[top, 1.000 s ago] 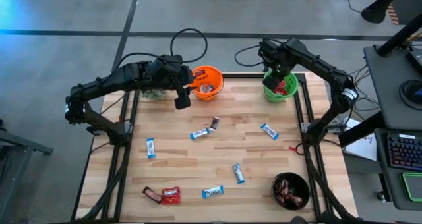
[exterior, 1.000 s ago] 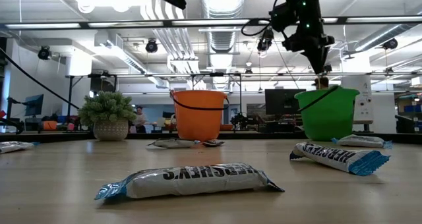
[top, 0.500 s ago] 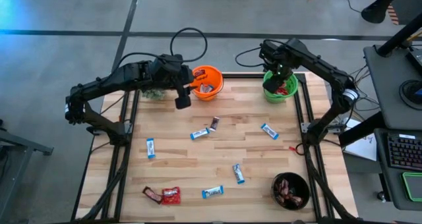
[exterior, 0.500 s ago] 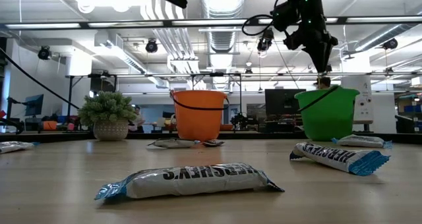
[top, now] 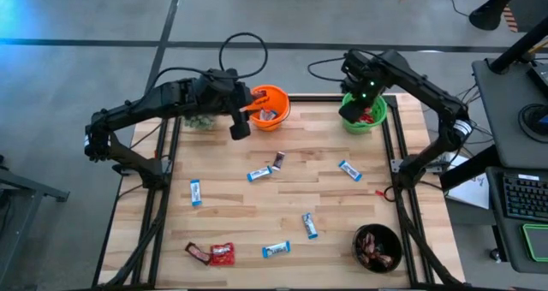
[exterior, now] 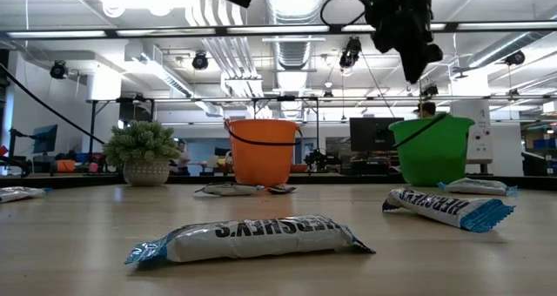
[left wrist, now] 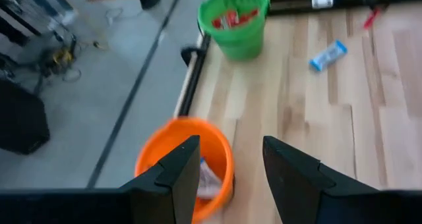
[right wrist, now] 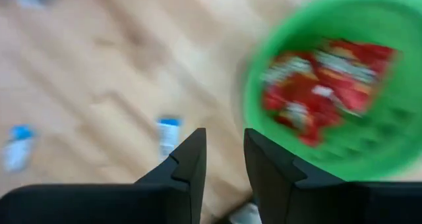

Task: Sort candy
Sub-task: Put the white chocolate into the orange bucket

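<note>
We judge a drop-off just finished: the right gripper [right wrist: 224, 159] hangs above the round green plastic bucket [top: 364, 118] of red packets, fingers spread and empty. The left gripper [left wrist: 231, 159], also spread and empty, waits by the orange bucket [top: 271, 107]. Next we need a descent onto a loose blue-and-white wrapped bar [top: 348, 169] (several lie on the wooden table [top: 240, 218]).

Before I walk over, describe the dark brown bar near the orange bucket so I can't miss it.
Start at the orange bucket on the table's far edge. Just in front of it lie two sweets touching: a blue-and-white bar and the dark brown bar. It is the only dark wrapper mid-table.
</note>
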Robot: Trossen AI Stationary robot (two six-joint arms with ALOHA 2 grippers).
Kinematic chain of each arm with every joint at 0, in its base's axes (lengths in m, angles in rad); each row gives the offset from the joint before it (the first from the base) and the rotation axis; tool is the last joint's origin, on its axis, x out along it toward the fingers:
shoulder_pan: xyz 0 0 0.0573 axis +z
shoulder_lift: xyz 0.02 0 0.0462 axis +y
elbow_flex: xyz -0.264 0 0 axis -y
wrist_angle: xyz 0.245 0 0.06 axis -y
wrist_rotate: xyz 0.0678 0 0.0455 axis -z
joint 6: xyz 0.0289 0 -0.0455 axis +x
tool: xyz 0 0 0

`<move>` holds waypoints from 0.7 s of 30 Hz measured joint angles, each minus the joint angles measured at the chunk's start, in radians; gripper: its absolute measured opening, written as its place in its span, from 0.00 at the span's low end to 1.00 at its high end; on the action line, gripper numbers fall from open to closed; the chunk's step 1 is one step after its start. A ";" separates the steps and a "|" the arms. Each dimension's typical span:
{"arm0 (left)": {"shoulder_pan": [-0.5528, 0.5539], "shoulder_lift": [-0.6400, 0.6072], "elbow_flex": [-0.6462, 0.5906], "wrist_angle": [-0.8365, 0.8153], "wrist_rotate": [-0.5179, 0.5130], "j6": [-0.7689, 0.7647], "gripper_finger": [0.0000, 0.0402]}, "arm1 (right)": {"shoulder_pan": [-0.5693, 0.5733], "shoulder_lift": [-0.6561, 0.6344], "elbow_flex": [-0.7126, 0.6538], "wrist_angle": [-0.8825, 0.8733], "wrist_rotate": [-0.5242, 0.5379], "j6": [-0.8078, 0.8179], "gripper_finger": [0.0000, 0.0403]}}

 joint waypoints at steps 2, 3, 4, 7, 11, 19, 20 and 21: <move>0.000 0.000 0.000 -0.054 0.000 -0.013 0.37 | 0.012 -0.016 0.000 0.023 -0.074 -0.014 0.22; 0.000 0.000 0.000 -0.081 0.001 -0.028 0.37 | 0.021 -0.022 0.000 0.033 -0.099 -0.019 0.22; 0.000 0.000 0.000 -0.106 0.001 -0.044 0.37 | 0.033 -0.028 0.000 0.038 -0.116 -0.023 0.21; 0.000 0.000 0.000 -0.172 0.001 -0.084 0.37 | 0.075 -0.036 0.000 0.054 -0.122 -0.026 0.22; 0.000 0.000 0.000 -0.216 0.001 -0.111 0.37 | 0.142 -0.037 0.000 0.069 -0.122 -0.046 0.24; 0.000 -0.008 0.000 -0.310 0.001 -0.141 0.43 | 0.280 -0.037 0.000 0.126 -0.122 -0.024 0.27; 0.000 -0.009 0.000 -0.327 0.001 -0.144 0.44 | 0.297 -0.037 0.000 0.133 -0.121 -0.017 0.27; 0.000 -0.009 0.000 -0.344 0.001 -0.149 0.45 | 0.312 -0.037 0.000 0.144 -0.121 -0.007 0.27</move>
